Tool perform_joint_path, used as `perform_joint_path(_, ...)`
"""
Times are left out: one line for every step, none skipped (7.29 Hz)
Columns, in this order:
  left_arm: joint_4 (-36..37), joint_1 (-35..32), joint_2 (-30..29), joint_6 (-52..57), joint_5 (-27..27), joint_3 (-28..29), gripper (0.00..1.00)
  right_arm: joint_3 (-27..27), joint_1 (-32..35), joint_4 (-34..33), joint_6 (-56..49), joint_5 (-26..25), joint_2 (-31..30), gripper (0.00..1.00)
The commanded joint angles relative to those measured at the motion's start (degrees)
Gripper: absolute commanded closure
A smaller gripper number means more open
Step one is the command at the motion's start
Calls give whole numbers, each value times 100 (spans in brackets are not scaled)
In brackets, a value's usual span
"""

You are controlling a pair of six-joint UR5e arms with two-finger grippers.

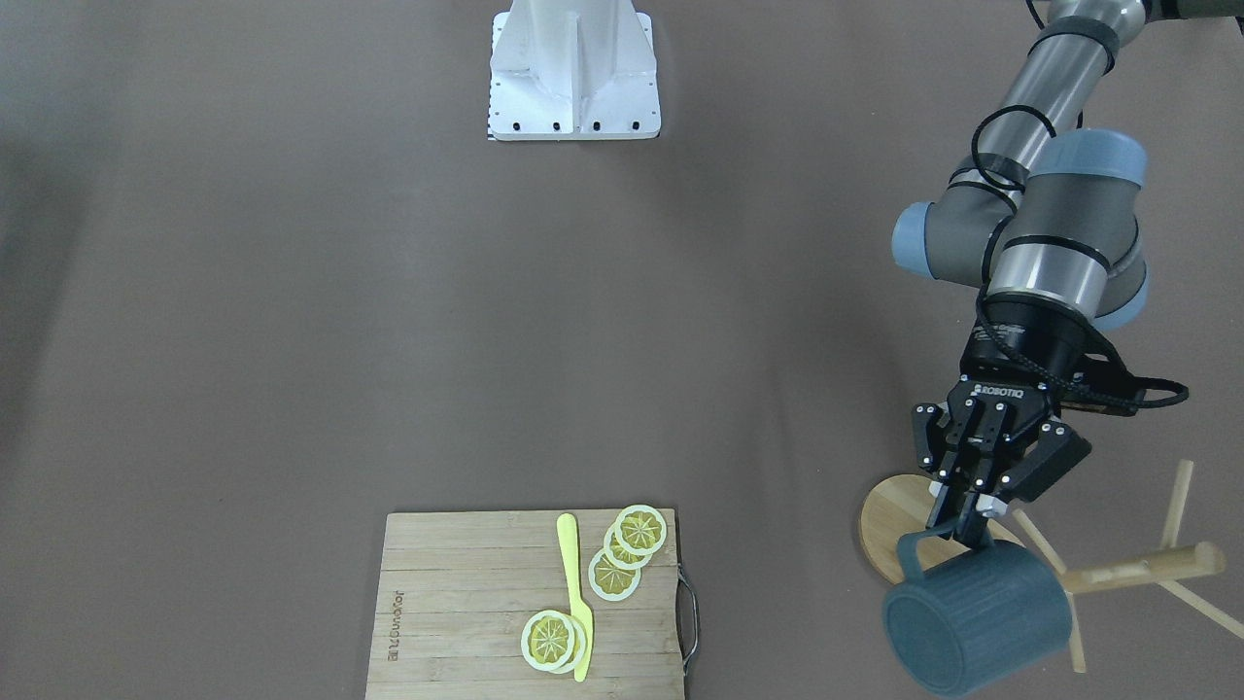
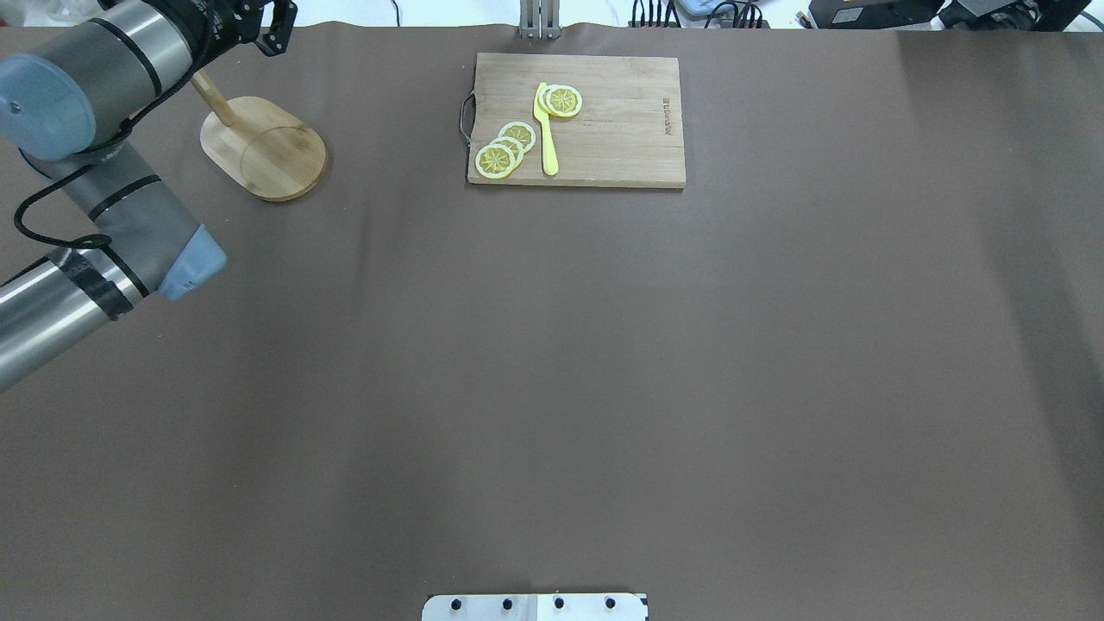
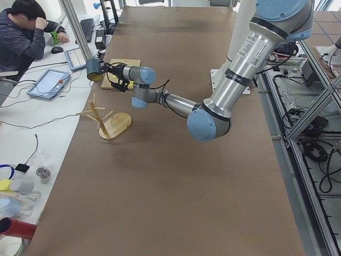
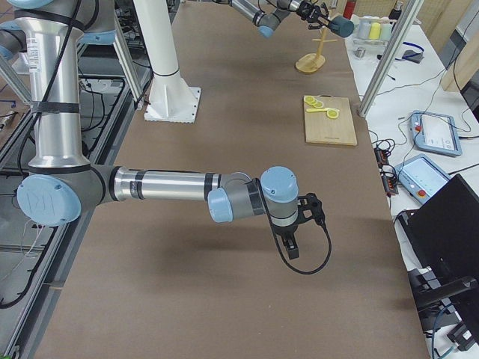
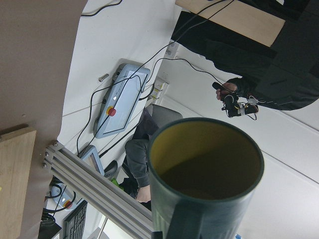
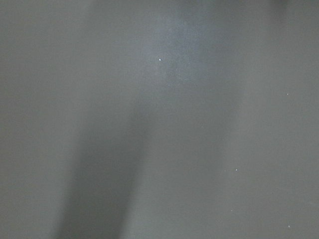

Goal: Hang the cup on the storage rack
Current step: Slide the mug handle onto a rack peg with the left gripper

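My left gripper (image 1: 962, 532) is shut on the loop handle of the blue-grey cup (image 1: 982, 617). It holds the cup tipped on its side in the air, right by the storage rack's pegs. The rack's oval bamboo base (image 1: 894, 520) lies below the gripper; its thick post (image 1: 1137, 567) and thin pegs reach out beside the cup. The left wrist view shows the cup's mustard-yellow inside (image 5: 207, 159). The overhead view shows the rack's base (image 2: 263, 147) but not the cup. My right gripper (image 4: 292, 245) hangs low over bare table, far from both; I cannot tell whether it is open.
A bamboo cutting board (image 1: 457, 612) with lemon slices (image 1: 627, 549) and a yellow knife (image 1: 575, 603) lies at the table's far edge near the middle. A white base plate (image 1: 573, 78) sits on the robot's side. An operator (image 3: 24, 34) sits beyond the table edge near the rack.
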Motion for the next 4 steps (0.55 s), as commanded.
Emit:
perform_joint_path(-735,-134,281,27,-338,249,100,0,0,6,0,-4,-9,0)
perform_joint_path(-982,-126,413,27,-347,276,100,0,0,6,0,-4,-9,0)
perform_joint_path(-1176,-143,440,36,-478,390,100,0,0,6,0,-4,-9,0)
perform_joint_path(-1308,-187,458,36,-549,460,100,0,0,6,0,-4,-9,0)
